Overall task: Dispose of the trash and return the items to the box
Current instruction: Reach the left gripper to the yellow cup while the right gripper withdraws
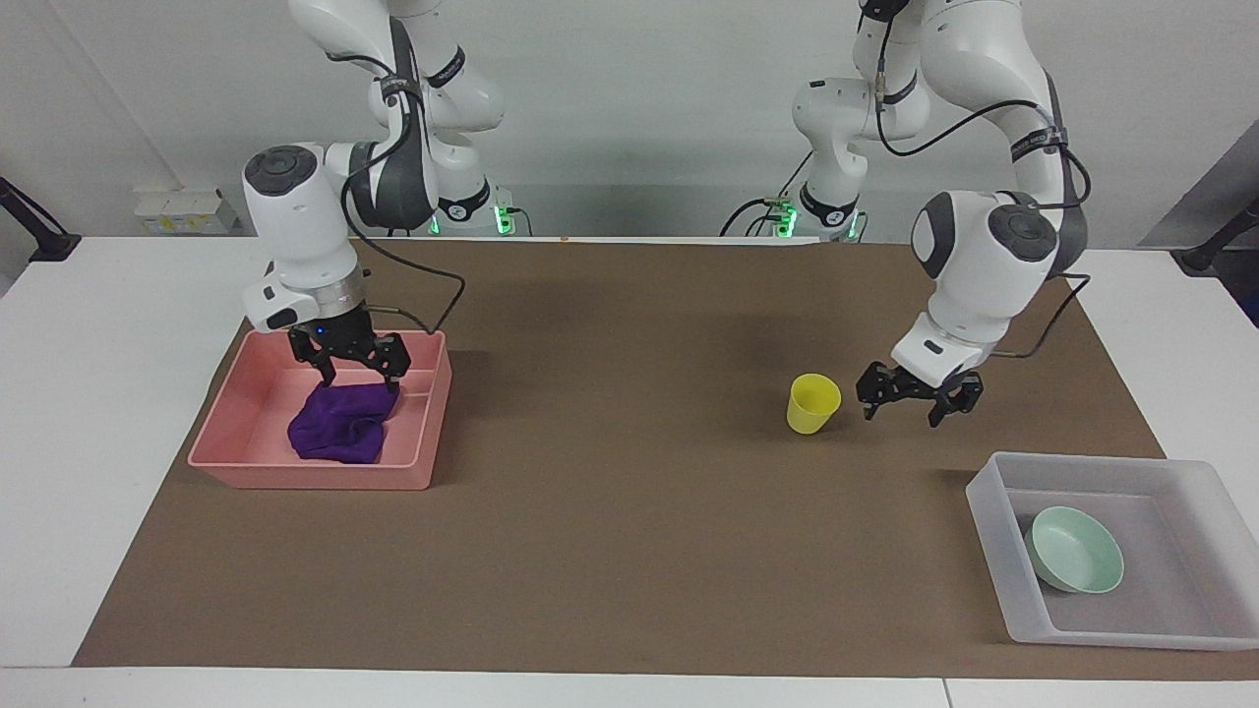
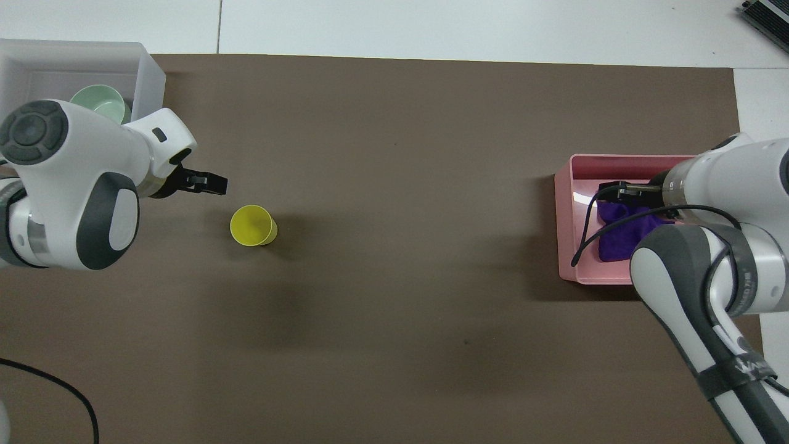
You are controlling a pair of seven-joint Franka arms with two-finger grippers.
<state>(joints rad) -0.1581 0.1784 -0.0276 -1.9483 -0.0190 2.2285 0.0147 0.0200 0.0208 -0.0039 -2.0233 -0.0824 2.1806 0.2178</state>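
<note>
Rag (image 1: 339, 428) in pink bin (image 1: 236, 462); bowl (image 1: 1074, 562) in tray (image 1: 989, 511); cup (image 1: 812, 403) on mat.

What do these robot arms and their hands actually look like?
Both arms are glossy white rounded segments with dark grey joint caps and black cables looped along them. The left hand and right hand are small, black and two-fingered. Green lights glow at the bases.

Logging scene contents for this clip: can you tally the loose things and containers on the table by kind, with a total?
Cloths: 1, the purple cloth in the pink bin
Cups: 1, the yellow cup
Bowls: 1, the mint-green bowl in the translucent tray
Containers: 2, the pink bin and the translucent tray
Total: 5
</note>
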